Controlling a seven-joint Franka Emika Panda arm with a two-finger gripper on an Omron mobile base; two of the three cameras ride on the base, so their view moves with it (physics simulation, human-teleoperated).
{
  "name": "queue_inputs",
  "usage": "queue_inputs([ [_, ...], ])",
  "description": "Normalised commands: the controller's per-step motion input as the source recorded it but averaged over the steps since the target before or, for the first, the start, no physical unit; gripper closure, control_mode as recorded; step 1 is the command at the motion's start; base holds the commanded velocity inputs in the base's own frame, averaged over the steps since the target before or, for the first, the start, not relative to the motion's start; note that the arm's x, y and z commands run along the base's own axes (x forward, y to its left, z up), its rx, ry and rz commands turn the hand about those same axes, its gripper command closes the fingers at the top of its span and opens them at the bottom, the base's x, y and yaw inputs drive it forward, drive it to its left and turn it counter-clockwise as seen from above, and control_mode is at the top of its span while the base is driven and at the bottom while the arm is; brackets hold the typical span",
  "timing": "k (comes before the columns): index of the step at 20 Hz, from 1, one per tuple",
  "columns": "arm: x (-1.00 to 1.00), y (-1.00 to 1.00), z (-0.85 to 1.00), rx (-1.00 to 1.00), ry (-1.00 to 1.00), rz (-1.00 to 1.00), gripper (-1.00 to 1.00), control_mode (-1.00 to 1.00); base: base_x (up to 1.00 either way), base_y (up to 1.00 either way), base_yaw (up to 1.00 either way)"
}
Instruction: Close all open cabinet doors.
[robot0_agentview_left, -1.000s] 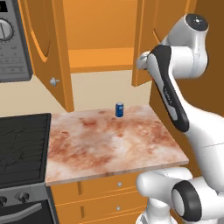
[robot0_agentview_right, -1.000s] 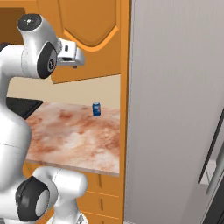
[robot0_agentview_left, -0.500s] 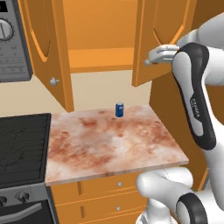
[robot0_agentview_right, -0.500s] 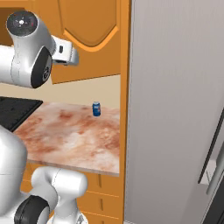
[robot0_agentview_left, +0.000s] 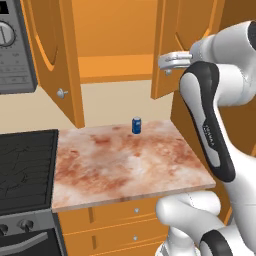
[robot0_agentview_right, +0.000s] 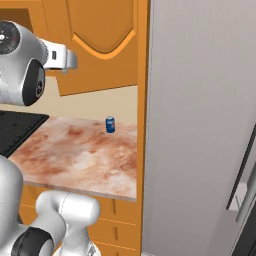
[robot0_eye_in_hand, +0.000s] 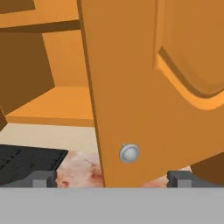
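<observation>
While both upper doors stand swung out toward the near side, the cabinet interior (robot0_agentview_left: 112, 47) between them is exposed, its shelf bare. At far left in the left base view sits the microwave (robot0_agentview_left: 14, 47), with the black stove (robot0_agentview_left: 25, 165) below it. Next comes the left cabinet door (robot0_agentview_left: 52, 55), open, its round silver knob (robot0_agentview_left: 62, 93) near the lower edge. Under the cabinet lies the marble counter (robot0_agentview_left: 125, 165); a small blue can (robot0_agentview_left: 136, 125) stands upright near its far edge, well apart from the arm. Orange drawer fronts (robot0_agentview_left: 117, 215) run below the counter.

Further right hangs the right cabinet door (robot0_agentview_left: 172, 47), also open. The gripper (robot0_agentview_left: 170, 61) sits raised at this door's lower part, just beside it — contact cannot be confirmed. In the hand view the door's knob (robot0_eye_in_hand: 129, 153) lies between the two fingertips (robot0_eye_in_hand: 41, 179), which are spread wide with nothing pinched. At far right in the right base view stands a tall grey panel (robot0_agentview_right: 200, 125).
</observation>
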Motion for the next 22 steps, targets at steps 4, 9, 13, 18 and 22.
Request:
queue_inputs([
  [4,0.07,-0.05,0.20,0.01,-0.05,0.01,-1.00,-1.00,0.00,0.00,0.00],
  [9,0.07,-0.05,0.03,0.02,-0.01,0.05,-1.00,-1.00,0.00,0.00,0.00],
  [13,0.36,0.00,0.00,0.03,0.00,0.04,-1.00,-1.00,0.00,0.00,0.00],
  [18,0.45,0.01,0.00,0.05,0.00,0.02,-1.00,-1.00,0.00,0.00,0.00],
  [22,0.50,0.49,-0.12,0.00,0.00,0.00,-1.00,-1.00,0.00,0.00,0.00],
])
